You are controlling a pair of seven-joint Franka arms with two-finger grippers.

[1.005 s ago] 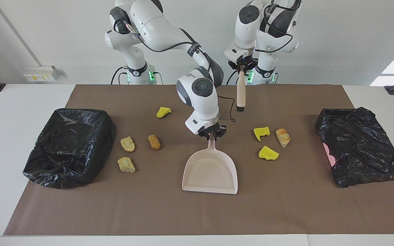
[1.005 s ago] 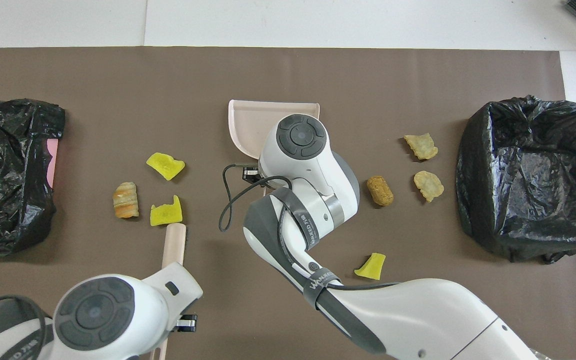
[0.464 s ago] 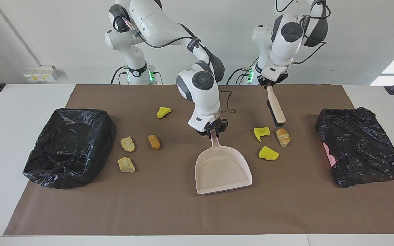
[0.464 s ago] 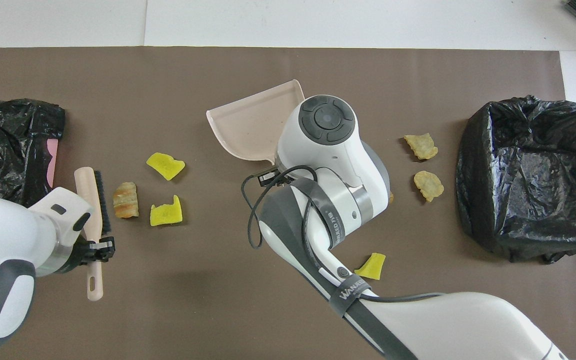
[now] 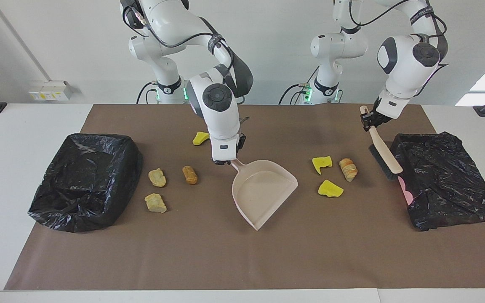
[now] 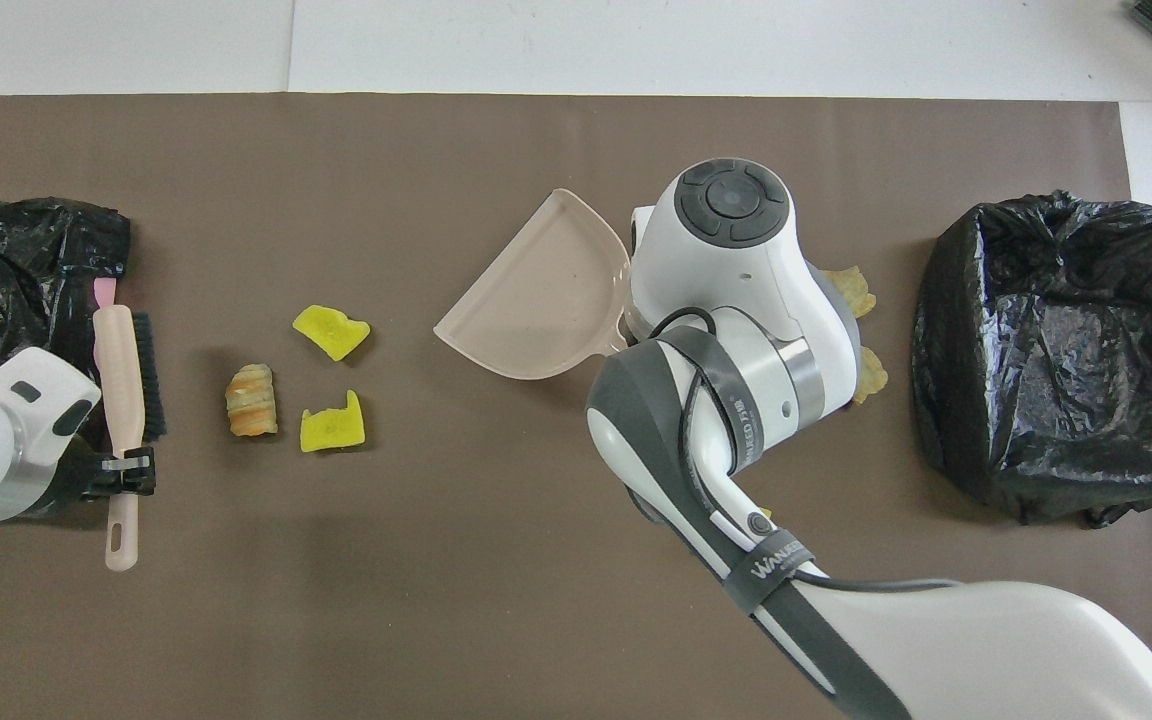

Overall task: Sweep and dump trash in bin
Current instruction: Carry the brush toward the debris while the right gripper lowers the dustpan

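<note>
My right gripper [image 5: 227,162] is shut on the handle of the pale pink dustpan [image 5: 263,189] [image 6: 536,300], mid-mat, its mouth turned toward the left arm's end. Beside that mouth lie three pieces of trash: two yellow chunks [image 5: 322,163] [image 5: 330,189] and a bread-like roll [image 5: 347,169]. My left gripper [image 5: 366,122] [image 6: 126,470] is shut on the handle of a brush [image 5: 385,153] [image 6: 121,370], which hangs slanted between this trash and a black-bagged bin [image 5: 444,185]. Several more pieces [image 5: 157,177] [image 5: 190,174] [image 5: 155,203] [image 5: 201,137] lie toward the right arm's end.
A second black-bagged bin [image 5: 84,181] [image 6: 1056,350] stands at the right arm's end of the brown mat [image 5: 242,261]. In the overhead view the right arm's wrist covers part of the tan pieces [image 6: 851,290] near that bin.
The left arm swung the brush from the middle out toward the bin at its own end. The right gripper turned the dustpan so its mouth faces the three pieces there.
</note>
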